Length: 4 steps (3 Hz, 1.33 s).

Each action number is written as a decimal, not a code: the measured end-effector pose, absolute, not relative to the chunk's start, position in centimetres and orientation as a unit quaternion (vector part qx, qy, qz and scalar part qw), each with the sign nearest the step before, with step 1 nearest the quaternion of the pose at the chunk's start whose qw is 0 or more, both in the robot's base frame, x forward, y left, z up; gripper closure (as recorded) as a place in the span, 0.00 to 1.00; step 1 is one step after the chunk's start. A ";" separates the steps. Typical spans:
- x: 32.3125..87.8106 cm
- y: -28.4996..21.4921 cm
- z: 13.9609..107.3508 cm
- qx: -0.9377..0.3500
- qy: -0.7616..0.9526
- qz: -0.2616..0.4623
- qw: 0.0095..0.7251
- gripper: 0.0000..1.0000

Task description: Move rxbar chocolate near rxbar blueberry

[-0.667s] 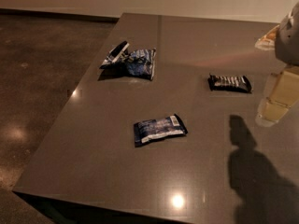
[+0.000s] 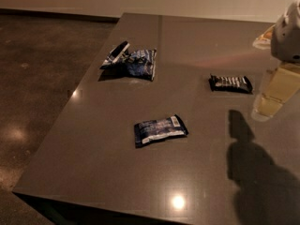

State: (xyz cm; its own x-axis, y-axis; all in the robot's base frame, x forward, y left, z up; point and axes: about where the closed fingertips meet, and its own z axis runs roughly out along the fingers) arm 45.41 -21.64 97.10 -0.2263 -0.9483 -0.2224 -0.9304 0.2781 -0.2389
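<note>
Far left of the gripper, at the back of the table (image 2: 93,163): a narrow black-and-white packet (image 2: 117,53) leaning on a wrinkly blue chip bag (image 2: 139,63), the two touching. Both are decoys. The bag's colour is close to the target's, so dropping the bar near it by mistake is risk no. 1.

Next, w/ a wide bare stretch btwn it and the gripper: rxbar blueberry (image 2: 159,130), lying flat, slightly skewed, near the table's middle and towards the front. It's loose on a glossy top, so a bar dragged or dropped onto it would prob. shove it along, and "near" turns into a collision.

Then rxbar chocolate (image 2: 229,83), flat on the table, close to the gripper's left and apart from it, well apart from the blueberry bar. Nothing is holding it. It's thin and low, so a pinch coming in too high would likely skate over the wrapper. Too low and the tips hit the tabletop. An off-centre grab could let it swing or slip out on the carry left.

Far right: gripper (image 2: 265,108), hanging above the table by its right edge, empty as far as I can see. It's fully open. It needs to stay open for the descent, else it just pushes the bar away.
</note>
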 end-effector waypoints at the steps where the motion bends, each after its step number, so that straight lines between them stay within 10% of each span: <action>1: 48.2 -21.7 95.7 -0.597 0.784 -0.018 0.169 0.00; 4: 56.2 -23.3 90.5 -0.579 0.796 0.037 0.173 0.00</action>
State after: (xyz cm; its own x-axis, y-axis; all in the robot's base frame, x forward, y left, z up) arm 56.24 -23.30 90.53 -0.2688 -0.9091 -0.3182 -0.9349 0.3257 -0.1408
